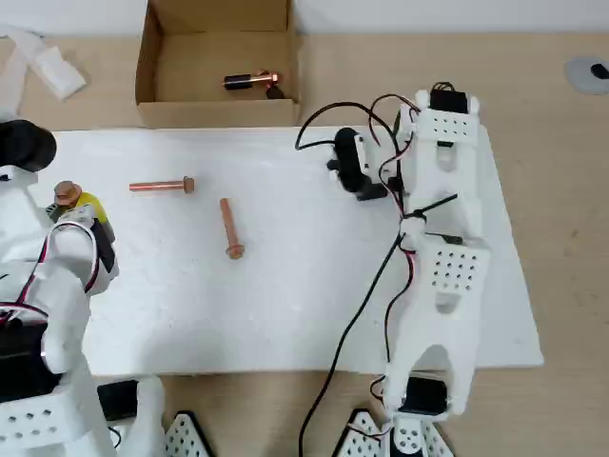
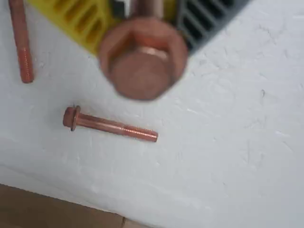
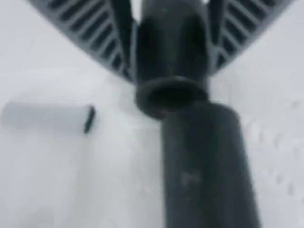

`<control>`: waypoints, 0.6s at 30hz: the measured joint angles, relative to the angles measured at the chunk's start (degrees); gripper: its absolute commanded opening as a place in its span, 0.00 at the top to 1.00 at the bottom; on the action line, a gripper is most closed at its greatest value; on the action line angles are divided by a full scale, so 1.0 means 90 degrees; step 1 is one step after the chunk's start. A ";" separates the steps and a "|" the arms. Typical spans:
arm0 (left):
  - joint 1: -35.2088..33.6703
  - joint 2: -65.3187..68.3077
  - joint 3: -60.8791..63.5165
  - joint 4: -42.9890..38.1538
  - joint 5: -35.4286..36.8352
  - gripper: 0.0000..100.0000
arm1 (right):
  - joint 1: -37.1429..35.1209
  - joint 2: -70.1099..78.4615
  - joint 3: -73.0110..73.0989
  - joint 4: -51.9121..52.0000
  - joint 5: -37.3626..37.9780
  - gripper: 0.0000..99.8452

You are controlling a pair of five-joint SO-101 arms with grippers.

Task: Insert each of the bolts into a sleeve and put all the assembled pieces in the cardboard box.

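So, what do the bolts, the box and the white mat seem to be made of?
Bolts: likely copper-plated metal; shiny, reddish, threaded.
Box: brown cardboard, matte, with folded flaps.
Mat: probably foam; white with a grainy surface.

**Clearance on the pad**

The open lane runs down the middle of the white pad, between the arms. Two loose bolts sit in it, one crosswise and one lengthwise, near each other. The cardboard box is just past the pad's far edge, top open, with one assembled piece by its right wall. The right arm's cables trail over the pad's right part. The left claw blocks the left edge
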 measured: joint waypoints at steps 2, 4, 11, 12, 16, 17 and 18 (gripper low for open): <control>0.0000 0.0000 0.0000 0.0000 0.0000 0.99 | 0.0000 0.0176 -0.0313 0.0195 0.0000 0.99; 0.0000 0.0000 0.0000 0.0000 0.0000 0.99 | 0.0000 0.0342 -0.0625 0.0361 0.0000 0.99; 0.0000 0.0000 0.0000 0.0000 0.0000 0.99 | -0.0010 0.0664 -0.1455 0.0713 -0.0850 0.99; 0.0000 0.0000 0.0000 0.0000 0.0000 0.99 | -0.0010 0.0684 -0.1543 0.0752 -0.1045 0.99; 0.0000 0.0000 0.0000 0.0000 0.0000 0.99 | 0.0039 0.0703 -0.2276 0.1094 -0.2188 0.99; 0.0000 0.0000 0.0000 0.0000 0.0000 0.99 | 0.0020 0.0703 -0.2501 0.1162 -0.2520 0.99; 0.0000 0.0000 0.0000 0.0000 0.0000 0.99 | 0.0010 0.0703 -0.2706 0.1182 -0.2872 0.99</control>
